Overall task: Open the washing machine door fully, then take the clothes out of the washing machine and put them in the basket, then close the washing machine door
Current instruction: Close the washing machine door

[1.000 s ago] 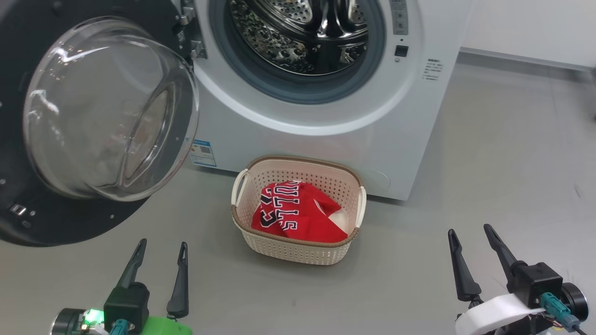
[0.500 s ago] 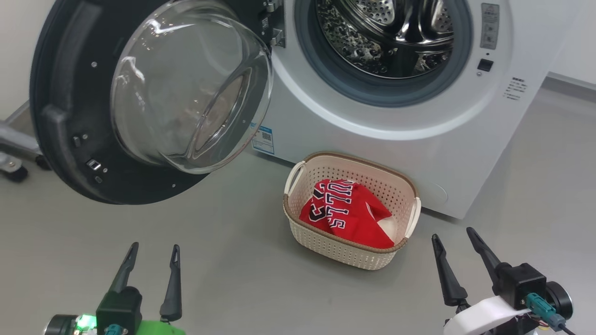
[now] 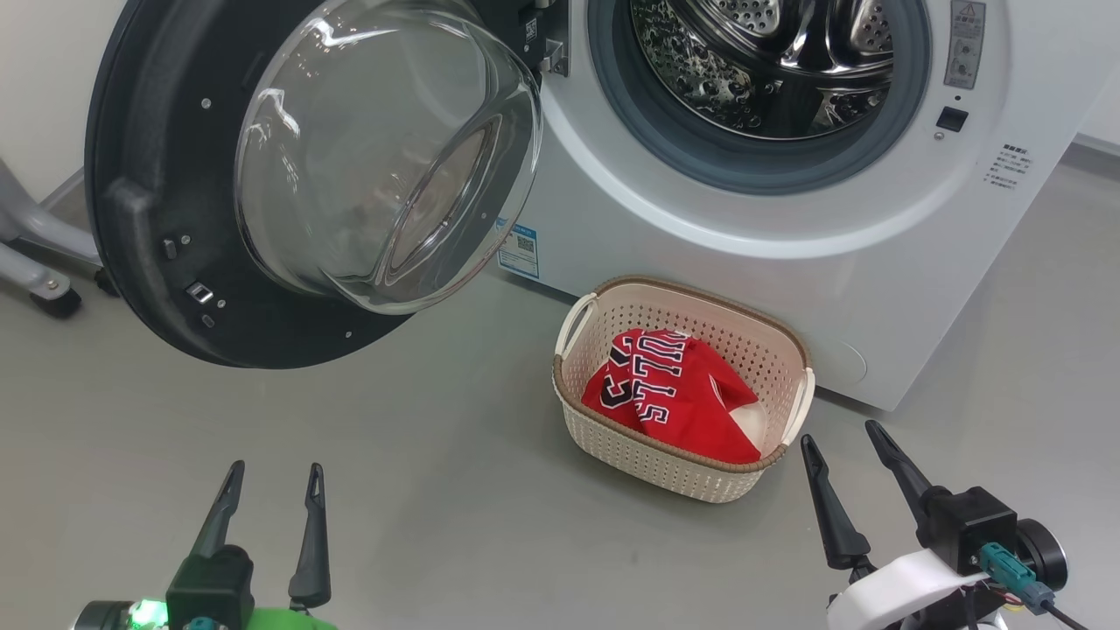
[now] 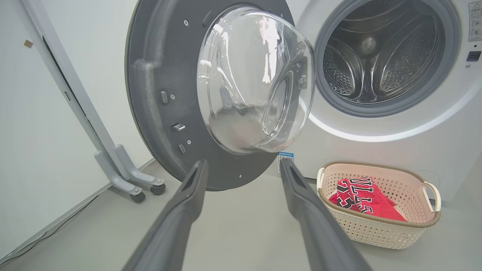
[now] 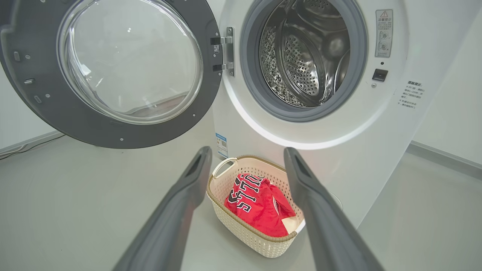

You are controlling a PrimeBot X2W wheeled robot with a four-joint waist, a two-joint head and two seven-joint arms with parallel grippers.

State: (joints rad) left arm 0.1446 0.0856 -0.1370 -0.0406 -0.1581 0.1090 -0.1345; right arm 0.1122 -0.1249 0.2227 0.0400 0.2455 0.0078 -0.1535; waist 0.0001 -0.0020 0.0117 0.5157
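The white washing machine (image 3: 787,262) stands at the top right, its steel drum (image 3: 770,61) showing no clothing. Its washing machine door (image 3: 175,289), black-rimmed with a bulging clear window (image 3: 385,157), hangs wide open to the left. On the floor in front sits the cream basket (image 3: 770,350), holding the red clothes (image 3: 674,398) with some white fabric. My left gripper (image 3: 271,477) is open near the bottom left, below the door. To the basket's right, my right gripper (image 3: 842,436) is open too, holding nothing. The left wrist view faces the door (image 4: 158,113); the right wrist view has the basket (image 5: 241,229) between its fingers.
A grey stand with castor wheels (image 3: 48,293) sits at the far left by the wall. Bare grey floor (image 3: 455,490) spreads between my grippers and the basket. The white wall meets the floor behind the machine at right (image 3: 1094,140).
The head camera has swung left, so the machine, door and basket sit further right in the picture. Both grippers stay open and low, holding nothing.
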